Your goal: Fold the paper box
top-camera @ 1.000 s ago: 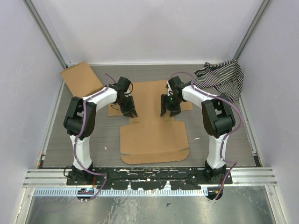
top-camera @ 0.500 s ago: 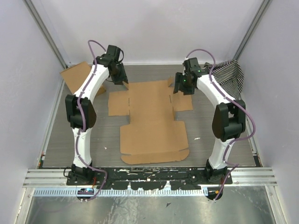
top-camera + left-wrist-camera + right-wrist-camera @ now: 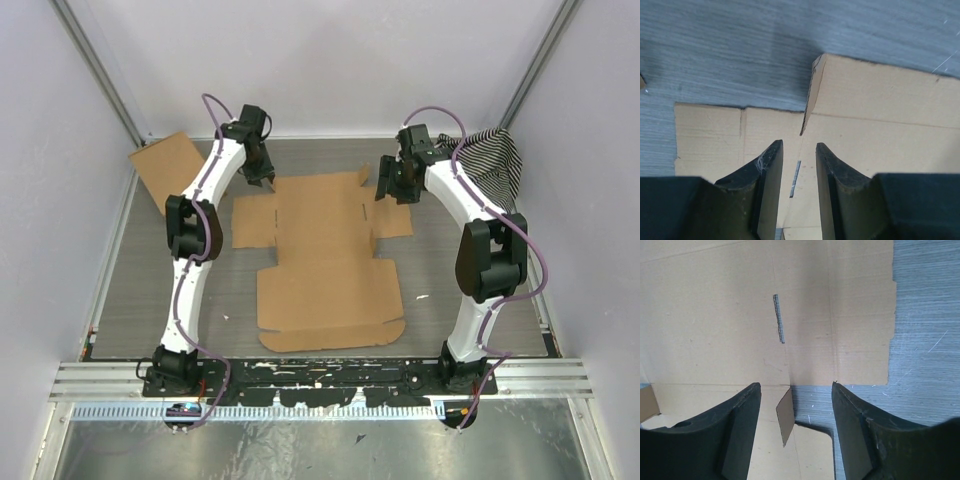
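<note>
Box check from the overhead camera: I'm seeing the paper box [image 3: 325, 255] lying unfolded and flat in the middle of the table [image 3: 130, 280], between the two arms. Both arms are reaching toward the far end. The left gripper [image 3: 262, 180] is hanging over the far left corner of the sheet, and the right gripper [image 3: 388, 185] over the far right corner. From up here I cannot tell whether either is touching it. A striped cloth [image 3: 480, 165] is sitting in the far right corner, and a smaller cardboard rectangle [image 3: 170, 170] is leaning at the far left.

Left wrist now: the left gripper [image 3: 799, 145] is showing its fingers parted by a narrow gap, with nothing between them. Beyond the tips, the paper box [image 3: 880, 115] is lying on the grey table [image 3: 740, 40], and one flap edge [image 3: 812, 95] is lifting up from it.

Right wrist: the right gripper [image 3: 796, 386] is holding its fingers spread wide, gripping nothing. The paper box [image 3: 715, 315] is filling most of this picture, with a thin slot [image 3: 779, 319] cut in the panel. A small tab [image 3: 785, 420] is standing up in the gap, clear of both fingers.
</note>
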You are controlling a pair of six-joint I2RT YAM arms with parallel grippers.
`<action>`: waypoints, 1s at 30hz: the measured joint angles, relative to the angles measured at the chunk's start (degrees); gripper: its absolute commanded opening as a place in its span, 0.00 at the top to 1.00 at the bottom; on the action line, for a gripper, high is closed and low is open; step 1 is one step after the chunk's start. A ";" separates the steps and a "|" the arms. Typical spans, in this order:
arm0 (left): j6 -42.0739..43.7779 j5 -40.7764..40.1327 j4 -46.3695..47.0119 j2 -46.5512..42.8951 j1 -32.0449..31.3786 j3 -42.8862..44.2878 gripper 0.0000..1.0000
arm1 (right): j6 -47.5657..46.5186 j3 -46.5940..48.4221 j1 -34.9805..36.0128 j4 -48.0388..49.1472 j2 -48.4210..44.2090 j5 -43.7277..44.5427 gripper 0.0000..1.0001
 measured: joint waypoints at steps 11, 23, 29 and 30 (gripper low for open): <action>-1.09 -0.35 7.45 2.86 0.15 2.23 0.59 | 0.24 -0.50 -0.28 0.50 0.00 -1.57 0.36; -2.25 1.81 10.75 5.35 2.10 2.36 1.00 | 1.07 -0.55 -0.37 0.83 0.02 -3.13 0.37; -1.38 3.08 12.28 5.09 2.21 2.25 1.00 | 1.01 -0.50 -0.39 0.76 0.02 -4.04 0.34; -0.81 3.19 13.18 4.44 2.21 1.20 1.00 | 0.87 -0.35 -0.42 0.72 0.04 -4.39 0.34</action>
